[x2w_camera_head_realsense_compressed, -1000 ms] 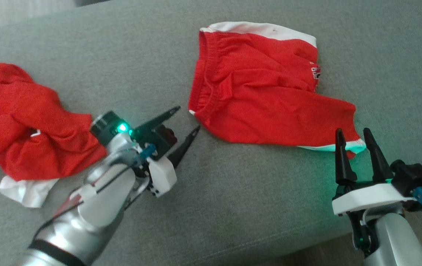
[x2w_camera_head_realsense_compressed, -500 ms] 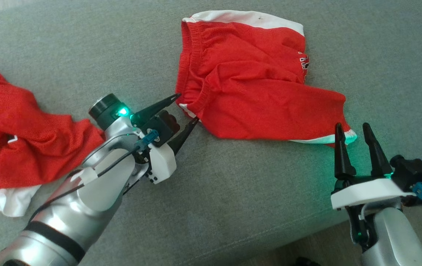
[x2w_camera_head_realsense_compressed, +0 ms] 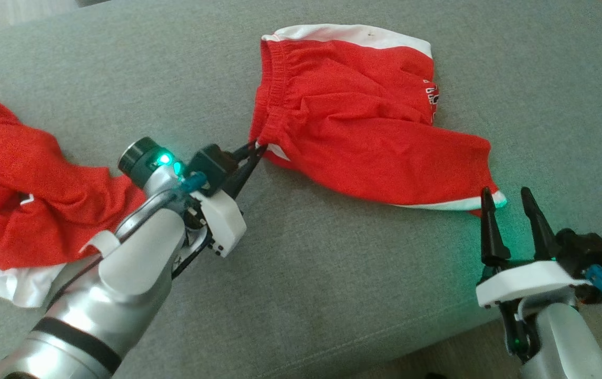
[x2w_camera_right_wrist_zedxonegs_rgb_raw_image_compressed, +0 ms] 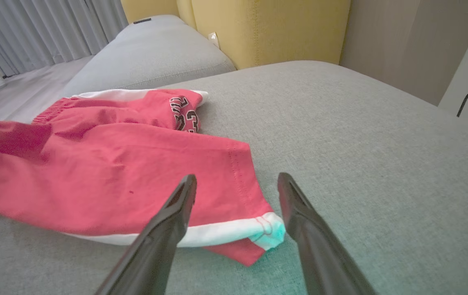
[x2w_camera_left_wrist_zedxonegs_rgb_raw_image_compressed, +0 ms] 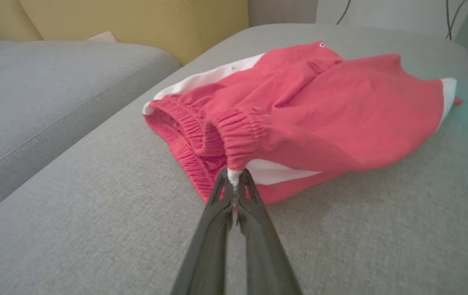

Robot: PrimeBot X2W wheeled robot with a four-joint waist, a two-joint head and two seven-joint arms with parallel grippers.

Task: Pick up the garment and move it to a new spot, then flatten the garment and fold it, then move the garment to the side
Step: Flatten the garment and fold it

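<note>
Garment, a pair of red shorts, lies rumpled on the grey sofa cushion. Our left tool is clamped on its waistband corner. Our right tool, fingers apart, hovers just beside the white-trimmed leg hem. We should pinch that hem too, then lift both ends together, level.

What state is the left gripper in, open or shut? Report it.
Shut on the red mesh shorts with white trim: the left gripper has its dark fingers pinched on the waistband corner.
</note>
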